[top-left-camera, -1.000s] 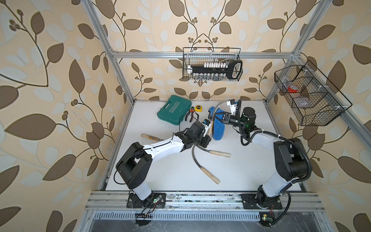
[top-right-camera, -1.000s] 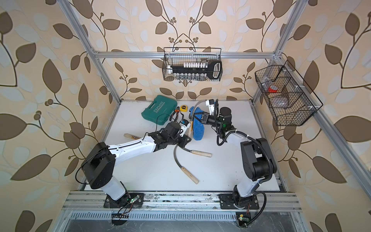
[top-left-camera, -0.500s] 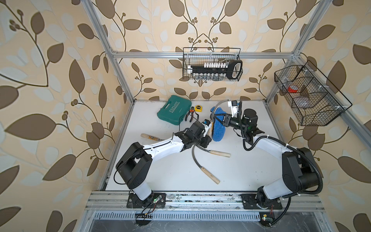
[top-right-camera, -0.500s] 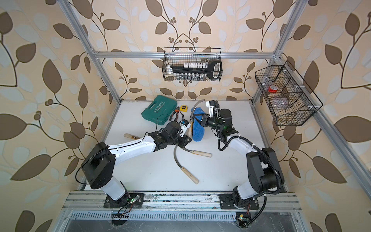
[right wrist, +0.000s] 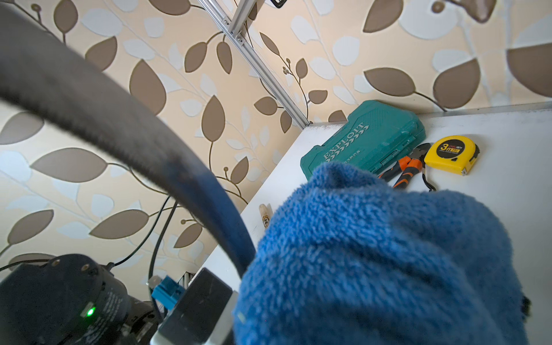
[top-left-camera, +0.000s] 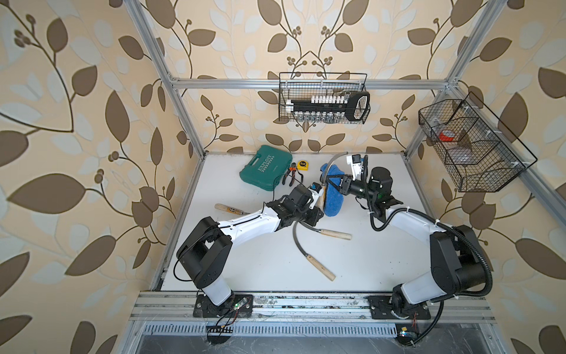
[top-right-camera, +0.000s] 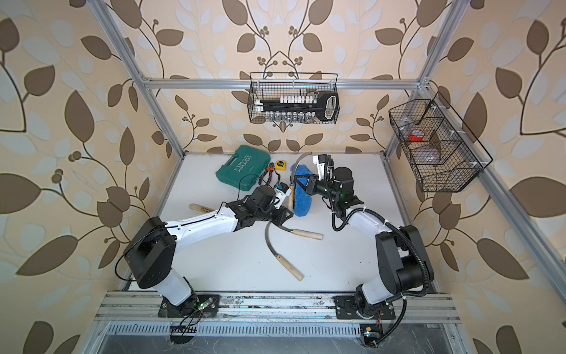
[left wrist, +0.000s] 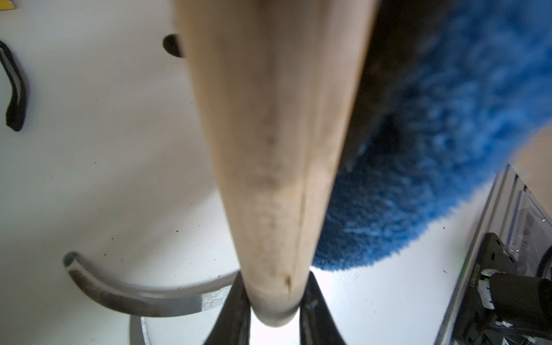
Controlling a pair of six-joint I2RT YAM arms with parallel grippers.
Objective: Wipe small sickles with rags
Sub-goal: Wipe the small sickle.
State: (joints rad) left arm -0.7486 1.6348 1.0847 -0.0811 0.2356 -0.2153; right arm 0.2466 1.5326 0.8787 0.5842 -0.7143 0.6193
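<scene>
In both top views the left hand (top-left-camera: 320, 211) (top-right-camera: 287, 213) is clamped on the wooden handle of the held sickle (top-left-camera: 331, 161), raised over the far middle of the surface (top-left-camera: 382, 260) with its blade arching upward. The right hand (top-left-camera: 338, 184) reaches in level and presses the blue rag (top-left-camera: 332, 203) against it.

Left wrist: the fingers (left wrist: 236, 316) pinch the handle's end.

Right wrist: the blue rag (right wrist: 388, 254) wraps the blade (right wrist: 119, 125). The right hand is probably clamped on it, fingers buried in the pile.

Best to slide along the curve with the handle steady.
</scene>
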